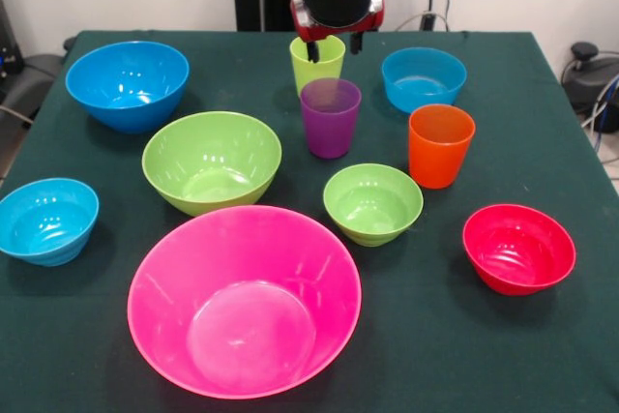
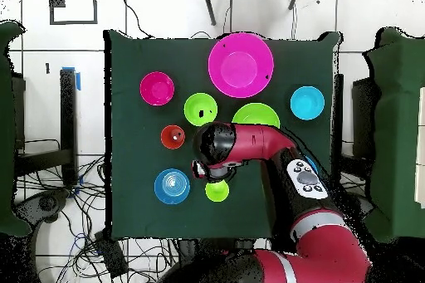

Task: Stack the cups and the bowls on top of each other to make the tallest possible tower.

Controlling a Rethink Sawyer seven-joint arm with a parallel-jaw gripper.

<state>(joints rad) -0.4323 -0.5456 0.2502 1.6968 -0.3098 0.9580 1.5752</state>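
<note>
The gripper's (image 1: 334, 46) jaws stand apart, both fingertips near the lime green cup (image 1: 316, 64), outside its rim. Left of them sits the large blue bowl (image 1: 127, 84), nearer the camera the purple cup (image 1: 330, 117), right a small light-blue bowl (image 1: 423, 78). Nothing is stacked yet; the huge pink bowl (image 1: 244, 301) lies empty.

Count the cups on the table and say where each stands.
3 in the front view, clustered at the far middle: the lime green cup under the end effector, the purple cup before it, the orange cup right of that.
</note>
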